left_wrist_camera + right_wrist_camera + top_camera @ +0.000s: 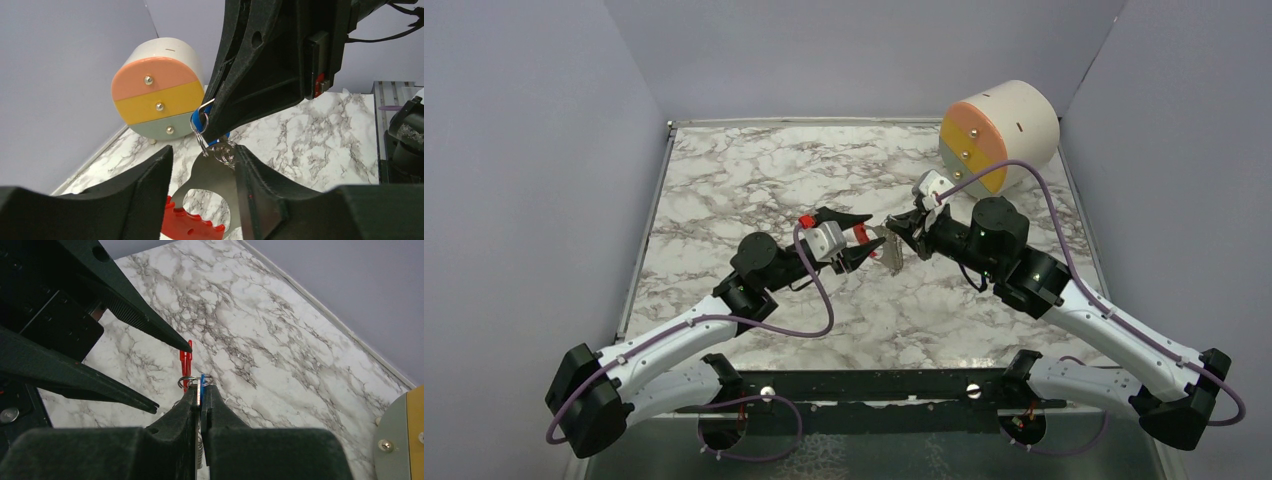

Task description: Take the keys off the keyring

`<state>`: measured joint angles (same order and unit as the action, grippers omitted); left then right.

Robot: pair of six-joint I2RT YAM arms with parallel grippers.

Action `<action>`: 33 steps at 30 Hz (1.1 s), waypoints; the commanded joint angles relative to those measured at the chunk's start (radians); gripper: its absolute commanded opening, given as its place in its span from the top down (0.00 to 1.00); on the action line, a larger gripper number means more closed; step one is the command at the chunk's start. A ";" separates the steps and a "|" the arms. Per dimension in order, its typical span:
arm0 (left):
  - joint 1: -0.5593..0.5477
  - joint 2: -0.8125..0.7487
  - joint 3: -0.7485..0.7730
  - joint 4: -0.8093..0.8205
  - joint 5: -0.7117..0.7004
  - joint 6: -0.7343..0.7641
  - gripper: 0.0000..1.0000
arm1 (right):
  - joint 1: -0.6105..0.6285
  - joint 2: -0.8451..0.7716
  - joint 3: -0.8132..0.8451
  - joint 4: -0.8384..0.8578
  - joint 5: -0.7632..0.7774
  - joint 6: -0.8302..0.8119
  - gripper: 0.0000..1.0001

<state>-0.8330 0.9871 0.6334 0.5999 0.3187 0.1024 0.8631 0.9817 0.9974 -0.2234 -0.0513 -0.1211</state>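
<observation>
Right wrist: right end effector [201, 399] clamps blue key [203, 379], seemingly; left wrist: left end effector [205, 154] spread.

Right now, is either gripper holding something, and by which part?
The right gripper pinches the blue-headed key by its blue head; the left gripper stands open, clamping nothing.

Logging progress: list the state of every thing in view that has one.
Flat silvery metal keys: held aloft in one bunch.
Thin red key: aloft, ungripped, beside the bunch.
Black two-finger left gripper: open around the bunch.
Black two-finger right gripper: shut on the keys.
Round cream drawer unit: three drawers shut.
</observation>
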 commanded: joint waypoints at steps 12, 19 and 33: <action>-0.003 0.046 0.031 0.086 0.030 -0.025 0.66 | 0.013 -0.015 -0.010 0.041 -0.033 0.000 0.99; -0.003 0.057 0.030 0.108 0.025 -0.035 0.74 | 0.015 -0.017 -0.010 0.038 -0.044 0.002 0.99; -0.003 0.026 0.005 0.123 -0.054 -0.011 1.00 | 0.017 -0.039 -0.024 0.037 -0.021 0.008 0.99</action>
<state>-0.8330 1.0527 0.6338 0.6804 0.3210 0.0761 0.8703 0.9695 0.9878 -0.2169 -0.0647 -0.1211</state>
